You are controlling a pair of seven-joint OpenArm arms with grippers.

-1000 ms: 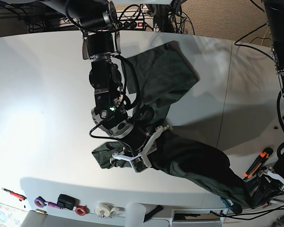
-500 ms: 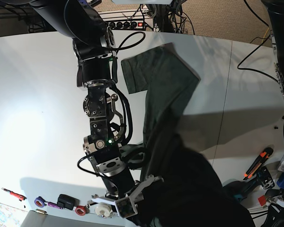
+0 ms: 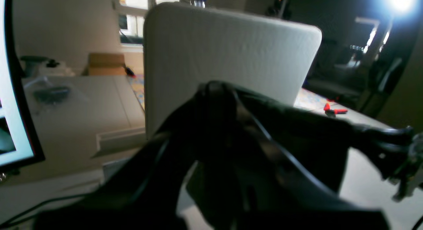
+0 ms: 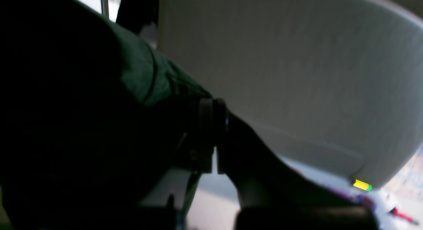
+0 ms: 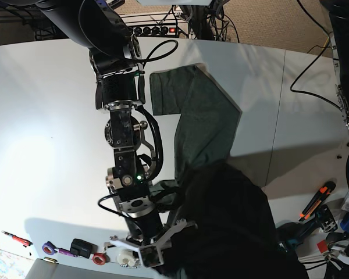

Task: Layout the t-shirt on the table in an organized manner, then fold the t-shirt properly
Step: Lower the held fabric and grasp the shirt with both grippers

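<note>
- The table (image 5: 41,116), white and broad with a thin dark seam running across its right part, is seen from above in the base view; in both wrist views it appears as a pale surface low in the picture (image 3: 231,55) (image 4: 297,74).
- The t-shirt (image 5: 206,125), dark green, is stretched from the far middle of the table toward the near edge: one part lies flat on the tabletop near the far side, while the rest is lifted into a dark bunched mass at the near edge, between the two arms.
- The right arm (image 5: 123,133) is extended across the table from the far side to the near edge, on the left of the base view, just beside the cloth.
- The left arm (image 5: 346,75) is seen along the right border of the base view; its lower part runs out of the picture.
- The right gripper (image 4: 211,137) is clenched on a fold of the t-shirt (image 4: 148,78), with green fabric draped over it in its wrist view.
- The left gripper (image 3: 218,101) is clamped on the t-shirt (image 3: 297,137), the dark cloth being gathered around its tip and hanging below it.
- Small tools lie at the table's edges: an orange-handled one (image 5: 317,199) on the right, and rolls of tape (image 5: 125,256) along the near edge.
</note>
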